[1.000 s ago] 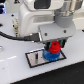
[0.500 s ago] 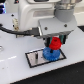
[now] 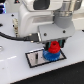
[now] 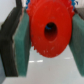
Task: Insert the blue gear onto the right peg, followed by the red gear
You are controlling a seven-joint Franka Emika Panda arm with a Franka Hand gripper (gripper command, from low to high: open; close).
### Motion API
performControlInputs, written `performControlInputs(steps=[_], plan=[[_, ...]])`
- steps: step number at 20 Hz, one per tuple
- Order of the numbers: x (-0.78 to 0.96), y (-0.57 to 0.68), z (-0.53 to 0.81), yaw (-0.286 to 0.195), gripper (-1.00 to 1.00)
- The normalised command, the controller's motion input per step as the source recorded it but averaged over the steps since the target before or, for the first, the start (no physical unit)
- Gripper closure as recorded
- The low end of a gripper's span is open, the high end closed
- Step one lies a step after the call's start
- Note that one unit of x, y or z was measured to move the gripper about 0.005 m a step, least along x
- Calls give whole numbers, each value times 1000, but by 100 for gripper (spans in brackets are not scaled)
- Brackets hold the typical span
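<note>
The blue gear (image 3: 50, 56) lies flat on the black-framed pale plate (image 3: 35, 58), toward the plate's end on the exterior view's right. The red gear (image 3: 52, 48) sits right above it, held between my gripper's (image 3: 53, 46) fingers. In the wrist view the red gear (image 4: 49, 31) fills the frame, clamped between the two teal pads (image 4: 23, 45), its centre hole dark. The right peg is hidden under the gears. I cannot tell whether the red gear touches the blue gear.
A black cable (image 3: 15, 36) runs across the white table at the exterior view's left. The white arm body (image 3: 42, 17) looms over the plate.
The gripper with the red gear has dropped slightly toward the blue gear; otherwise little has moved.
</note>
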Motion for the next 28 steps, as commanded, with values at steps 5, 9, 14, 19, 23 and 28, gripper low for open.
performControlInputs(steps=[5,9,14,19,23,28], plan=[[-1,-155,-127,0,100],[-16,-106,-481,0,100],[69,12,-134,0,100],[48,14,58,0,100],[9,31,285,0,-100],[-3,75,636,0,-100]])
